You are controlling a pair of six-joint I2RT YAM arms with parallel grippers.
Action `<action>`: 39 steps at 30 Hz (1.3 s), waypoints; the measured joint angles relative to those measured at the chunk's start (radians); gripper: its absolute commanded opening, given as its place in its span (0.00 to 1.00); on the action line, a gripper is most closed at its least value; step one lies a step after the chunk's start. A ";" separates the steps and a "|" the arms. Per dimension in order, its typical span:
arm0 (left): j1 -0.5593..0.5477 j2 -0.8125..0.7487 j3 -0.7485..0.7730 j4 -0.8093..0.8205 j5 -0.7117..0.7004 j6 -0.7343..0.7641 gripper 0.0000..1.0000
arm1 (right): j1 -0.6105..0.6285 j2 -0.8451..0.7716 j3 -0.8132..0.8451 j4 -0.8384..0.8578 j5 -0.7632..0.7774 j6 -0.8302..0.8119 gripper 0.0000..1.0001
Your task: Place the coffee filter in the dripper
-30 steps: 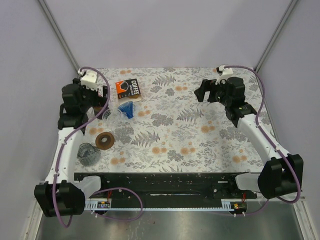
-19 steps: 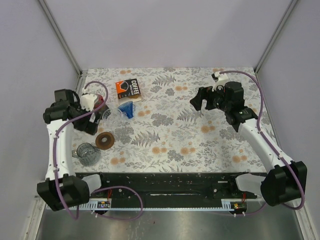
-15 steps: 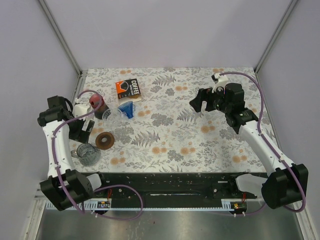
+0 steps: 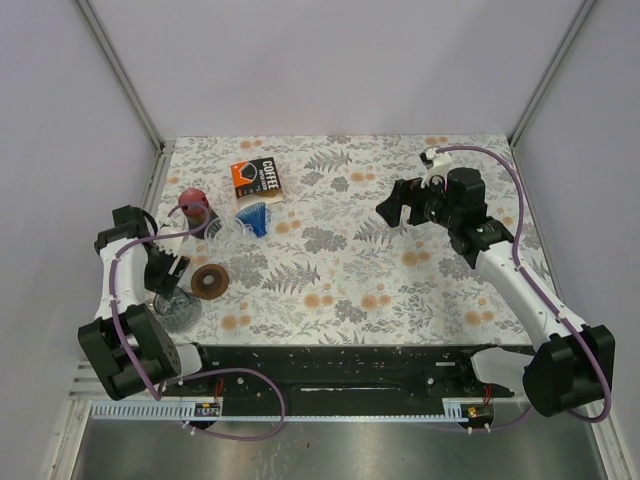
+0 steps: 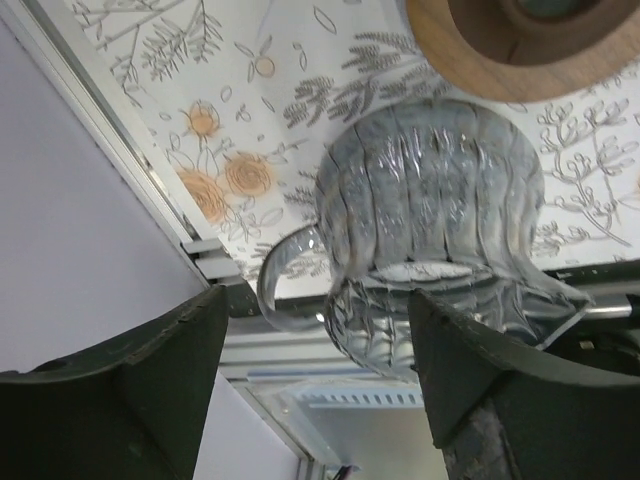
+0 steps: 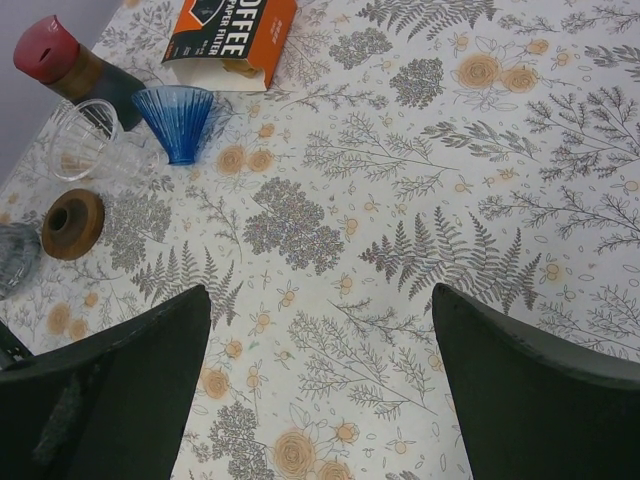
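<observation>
The orange-and-black coffee filter box (image 4: 255,178) lies at the back left, also in the right wrist view (image 6: 232,35). The blue ribbed dripper (image 4: 253,217) stands just in front of it (image 6: 180,120), with a clear dripper (image 4: 222,230) beside it (image 6: 85,140). No loose filter shows. My left gripper (image 4: 165,278) is open and empty, hovering over a ribbed glass pitcher (image 5: 430,210) near the left edge; its jaws (image 5: 320,380) stand wide apart. My right gripper (image 4: 395,208) is open and empty above the table's middle right (image 6: 320,390), well away from the dripper.
A red-lidded brown jar (image 4: 193,208) stands left of the clear dripper (image 6: 70,65). A wooden ring (image 4: 210,281) lies beside the glass pitcher (image 4: 178,305) and shows in the left wrist view (image 5: 510,40). The table's left rail (image 5: 150,180) is close to my left gripper.
My left arm has swung from the back left by the jar toward the near left, over the glass pitcher. My right gripper has shifted slightly left.
</observation>
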 measured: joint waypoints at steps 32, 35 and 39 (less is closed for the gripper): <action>-0.285 0.016 0.325 -0.216 0.054 -0.129 0.00 | 0.003 0.077 0.080 -0.109 0.006 0.002 0.99; -0.528 0.072 0.456 -0.238 0.069 -0.200 0.00 | 0.003 0.081 0.088 -0.136 0.051 0.002 0.99; -0.768 0.251 0.610 -0.246 0.079 -0.294 0.00 | 0.003 0.079 0.090 -0.166 0.161 -0.010 0.99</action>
